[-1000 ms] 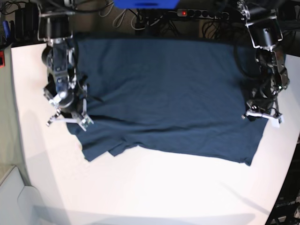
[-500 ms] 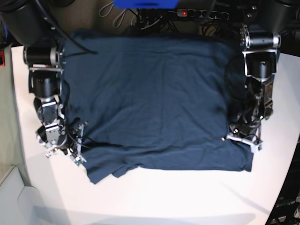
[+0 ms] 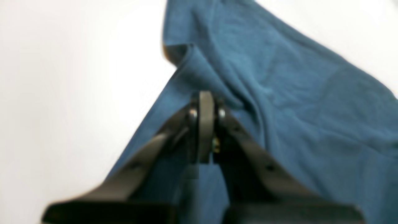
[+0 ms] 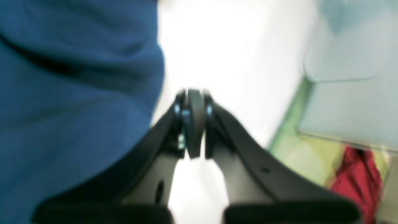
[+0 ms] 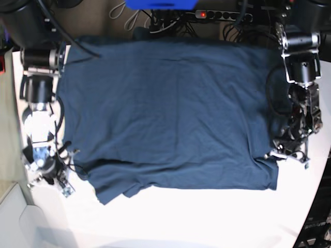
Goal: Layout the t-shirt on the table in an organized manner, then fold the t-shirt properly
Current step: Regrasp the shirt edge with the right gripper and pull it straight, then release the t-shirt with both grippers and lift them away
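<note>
Both claws closed, left gripper (image 3: 203, 102) empty above the shirt (image 5: 165, 113) edge, right gripper (image 4: 192, 102) seemingly empty over the table (image 5: 207, 217); pull outward evenly to flatten wrinkles.

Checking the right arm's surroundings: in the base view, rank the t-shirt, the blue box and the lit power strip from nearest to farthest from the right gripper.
From the right gripper:
1. t-shirt, just beside it
2. blue box, top centre
3. power strip, top, further across
</note>
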